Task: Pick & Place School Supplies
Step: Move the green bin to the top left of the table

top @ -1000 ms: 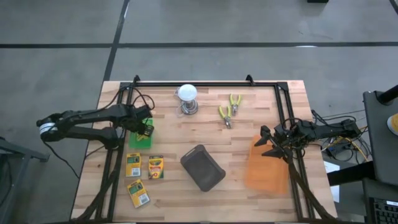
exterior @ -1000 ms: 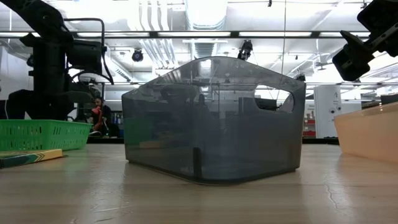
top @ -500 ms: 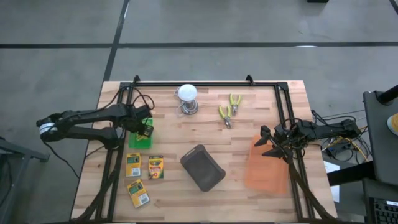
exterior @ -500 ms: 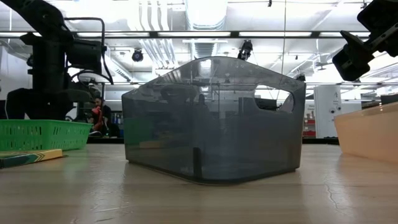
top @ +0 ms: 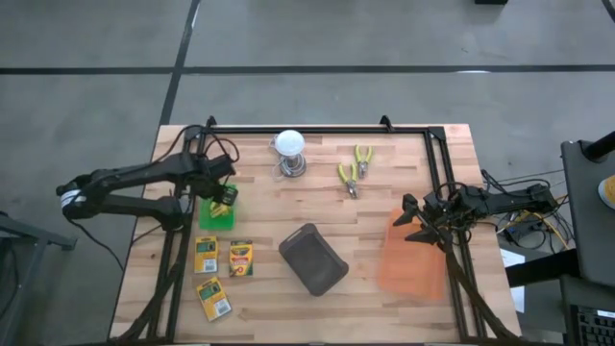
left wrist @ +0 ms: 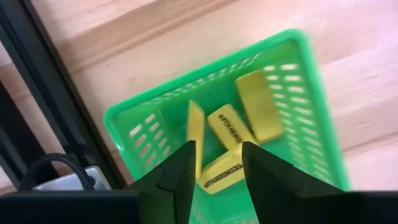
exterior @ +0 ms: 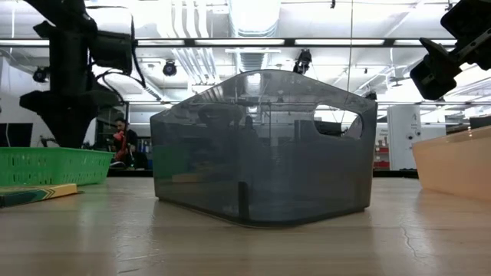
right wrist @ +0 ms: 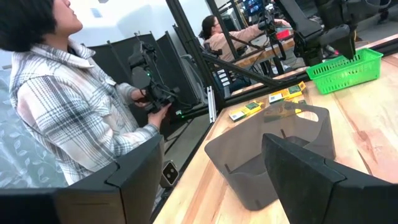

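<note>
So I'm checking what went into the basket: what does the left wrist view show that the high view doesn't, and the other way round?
Only the left wrist view clearly shows the flat yellow rectangular pieces lying inside the green plastic mesh basket, seen past the left hand, which is empty.

Only the high view shows three green-and-yellow crayon boxes on the wooden table, the grey translucent bin, the orange bin and the right hand waiting over it.

Both show the basket.
</note>
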